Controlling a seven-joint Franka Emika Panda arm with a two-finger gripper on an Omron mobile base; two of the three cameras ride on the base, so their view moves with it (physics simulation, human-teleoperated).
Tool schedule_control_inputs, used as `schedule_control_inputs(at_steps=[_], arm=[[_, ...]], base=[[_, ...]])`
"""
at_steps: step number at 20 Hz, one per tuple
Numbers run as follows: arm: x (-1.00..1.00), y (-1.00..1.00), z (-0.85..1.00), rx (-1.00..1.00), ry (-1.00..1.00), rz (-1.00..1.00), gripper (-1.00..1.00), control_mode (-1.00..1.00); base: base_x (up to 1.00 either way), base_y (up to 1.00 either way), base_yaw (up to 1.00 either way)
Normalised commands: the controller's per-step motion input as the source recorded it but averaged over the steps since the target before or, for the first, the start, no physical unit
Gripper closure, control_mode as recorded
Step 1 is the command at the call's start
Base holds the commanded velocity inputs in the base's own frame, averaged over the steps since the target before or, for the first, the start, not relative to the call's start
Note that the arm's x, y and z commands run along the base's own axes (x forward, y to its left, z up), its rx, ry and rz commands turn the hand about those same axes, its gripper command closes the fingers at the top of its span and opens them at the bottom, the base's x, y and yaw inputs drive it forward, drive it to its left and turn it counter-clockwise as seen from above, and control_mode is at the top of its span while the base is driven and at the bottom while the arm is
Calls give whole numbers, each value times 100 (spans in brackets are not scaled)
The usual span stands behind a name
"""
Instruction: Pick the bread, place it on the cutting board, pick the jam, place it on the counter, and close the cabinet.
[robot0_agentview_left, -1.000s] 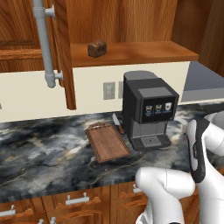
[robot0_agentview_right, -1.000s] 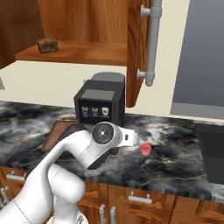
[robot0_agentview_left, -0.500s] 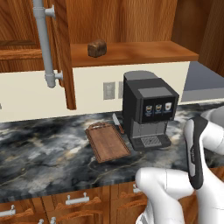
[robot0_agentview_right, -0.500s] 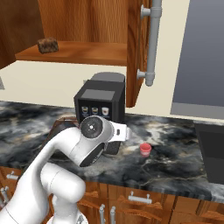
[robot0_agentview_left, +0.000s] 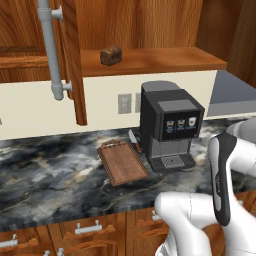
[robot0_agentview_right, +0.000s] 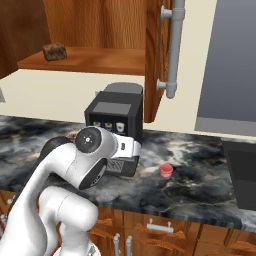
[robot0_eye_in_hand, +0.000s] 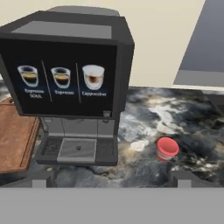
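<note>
Your bread (robot0_agentview_left: 111, 55) sits on the wooden shelf (robot0_agentview_left: 150, 61) of the open cabinet (robot0_agentview_left: 135, 22), well above the counter (robot0_agentview_left: 50, 175) and untouched. Below it, the cutting board (robot0_agentview_left: 123, 163) lies flat and bare on the counter, just left of the coffee machine (robot0_agentview_left: 170, 125). The jam (robot0_eye_in_hand: 167, 148) already stands on the counter to the machine's right, so only the bread and the cabinet door look left to deal with. Your hand (robot0_eye_in_hand: 111, 177) hangs low in front of the coffee machine, fingers spread wide with nothing between them. You are at the first step, the reach for the bread. Judging from here, you need to lift the hand up and over the machine to shelf height, then come in level at the loaf.
</note>
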Motion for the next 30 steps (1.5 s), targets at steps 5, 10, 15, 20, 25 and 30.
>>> schedule_control_inputs(at_steps=[5, 10, 15, 20, 25, 30], arm=[[-19, 21, 18, 0, 0, 0, -100, -100], [-20, 19, 16, 0, 0, 0, -100, -100], [-21, 20, 19, 0, 0, 0, -100, -100], [-6, 24, 12, 0, 0, 0, -100, -100], [0, 22, 12, 0, 0, 0, -100, -100], [0, 13, 9, 0, 0, 0, -100, -100]], base=[[0, 0, 0], [0, 0, 0], [0, 0, 0], [0, 0, 0], [0, 0, 0], [0, 0, 0]])
